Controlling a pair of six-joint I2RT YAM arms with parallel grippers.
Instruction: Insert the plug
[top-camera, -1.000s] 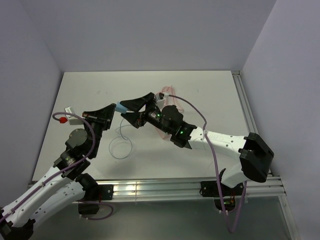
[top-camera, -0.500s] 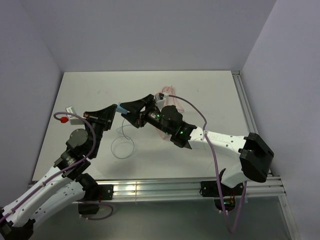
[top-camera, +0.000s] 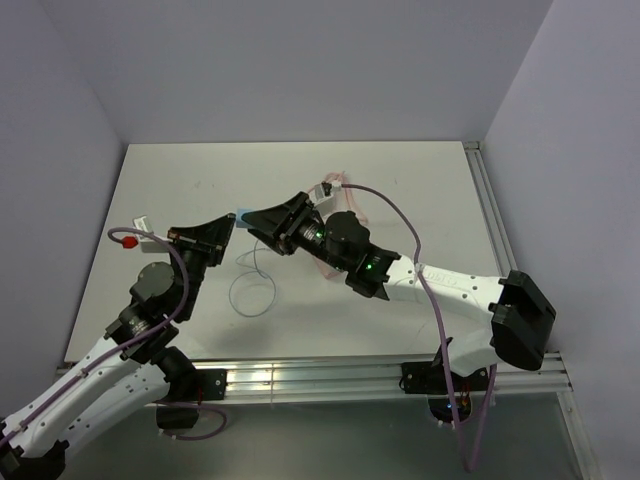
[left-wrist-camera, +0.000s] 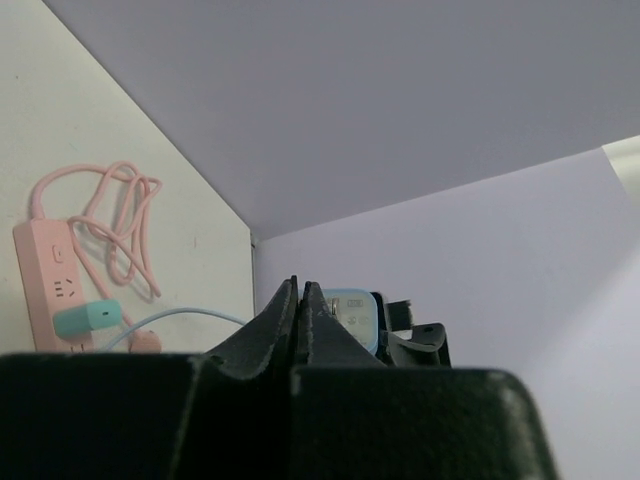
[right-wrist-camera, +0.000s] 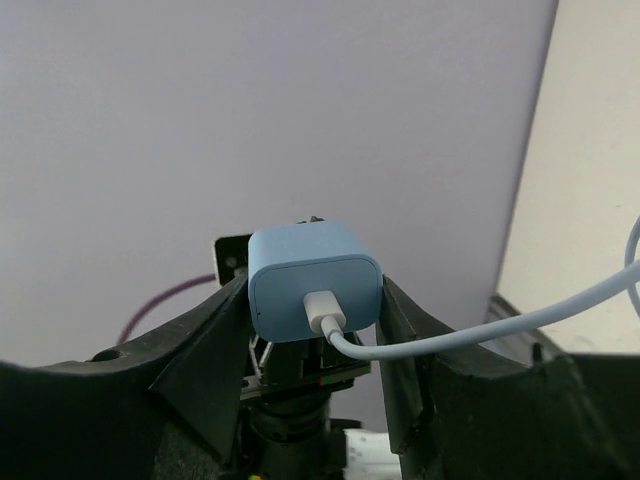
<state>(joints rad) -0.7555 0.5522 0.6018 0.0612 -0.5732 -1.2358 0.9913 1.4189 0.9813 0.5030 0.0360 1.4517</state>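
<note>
Status: insertion not started. The plug is lifted but sits in no socket. Nearest to me, my left gripper (left-wrist-camera: 299, 292) has its fingers pressed together with no gap showing. The plug (right-wrist-camera: 305, 268) sits just past their tips, and whether they nip a prong is hidden. The plug hangs clear of the table (top-camera: 420, 190), to the left of the power strip (left-wrist-camera: 40, 275) and apart from it. My right gripper (right-wrist-camera: 313, 284) brackets it, with one finger against each side face, pinching the body as far as the wrist view shows. The white cable (right-wrist-camera: 470, 333) leaves the face turned toward my right wrist. Farther off, the power strip lies flat on the table with its pink cord (left-wrist-camera: 115, 225) looped beyond it. A teal adapter (left-wrist-camera: 85, 319) rests on the strip's near end; I cannot tell whether it is seated. Remaining, in my judgement: settle the grip, carry the plug to the power strip, line the prongs up with a free socket, press home. Writing: small grey print on the plug's face toward my left wrist, too small to read. No brand is legible anywhere.
</note>
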